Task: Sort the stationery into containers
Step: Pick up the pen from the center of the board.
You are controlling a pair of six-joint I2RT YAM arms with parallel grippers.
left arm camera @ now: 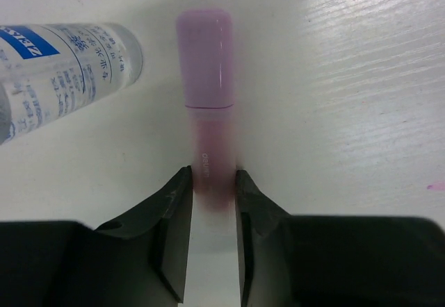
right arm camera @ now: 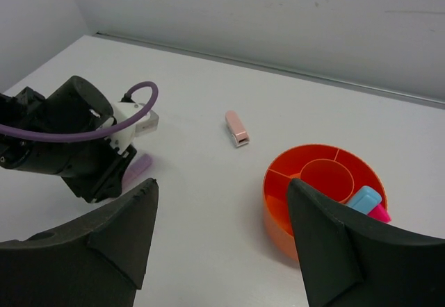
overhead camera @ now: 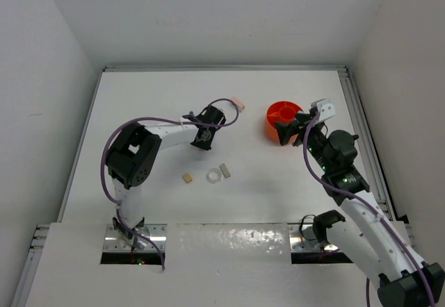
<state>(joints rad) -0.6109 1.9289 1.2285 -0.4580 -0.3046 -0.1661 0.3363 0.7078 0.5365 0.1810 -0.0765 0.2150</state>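
Orange plastic tub (overhead camera: 274, 123) with inner dividers stands on the white counter (overhead camera: 153, 98), right of centre in the upper half of the top view. The right wrist view shows a light blue item (right arm camera: 363, 199) and a bright pink item (right arm camera: 379, 214) lying together in the outer compartment at the tub's right side.

Left jaws: closed narrowly on the pale pink stick (left arm camera: 205, 57), both pads touching its sides near the lower end. The stick lies flat on the counter, its rounded cap pointing to the top of the left wrist frame. A clear small bottle (left arm camera: 62, 71) with a blue-and-white label lies just beside the stick at upper left, not touching it.

Right jaws: spread wide and holding nothing. In the top view they sit at the tub's lower right edge.

A pink eraser block (overhead camera: 238, 103) lies on the counter between the left arm's wrist and the tub. Just below centre in the top view lies a clear tape ring (overhead camera: 214, 176), with a beige block (overhead camera: 224, 170) just beside it on the right and a tan block (overhead camera: 187, 178) apart on the left.
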